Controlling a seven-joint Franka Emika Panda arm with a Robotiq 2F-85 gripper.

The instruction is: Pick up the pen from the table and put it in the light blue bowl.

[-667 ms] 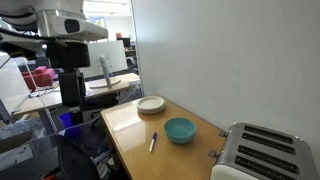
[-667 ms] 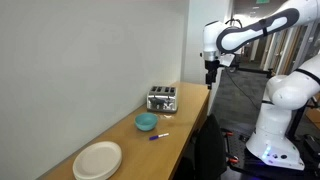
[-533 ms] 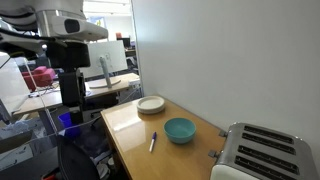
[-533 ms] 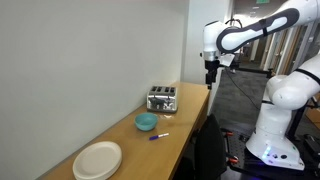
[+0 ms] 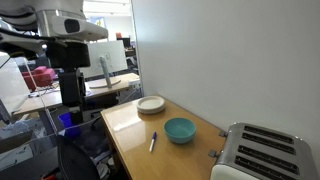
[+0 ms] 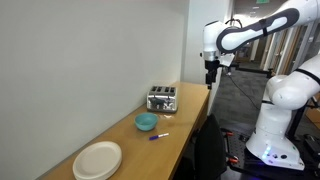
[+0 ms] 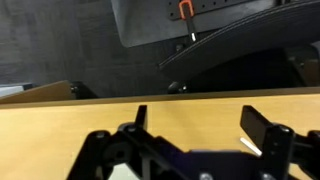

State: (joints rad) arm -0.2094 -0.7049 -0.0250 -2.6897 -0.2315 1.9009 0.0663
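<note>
The pen (image 5: 153, 141) lies on the light brown table (image 5: 125, 125), just beside the teal-blue bowl (image 5: 180, 130). Both also show in an exterior view, the pen (image 6: 158, 136) next to the bowl (image 6: 146, 122). My gripper (image 6: 212, 79) hangs high above the table and holds nothing. In the wrist view the jaws (image 7: 200, 125) are wide apart over bare wood, and a pale stick-like tip (image 7: 249, 146) shows by the right finger.
A flat white dish (image 5: 151, 104) sits at one end of the table and shows in an exterior view (image 6: 98, 159). A silver toaster (image 5: 262, 155) stands at the other end (image 6: 162, 99). A white wall runs along the table's back.
</note>
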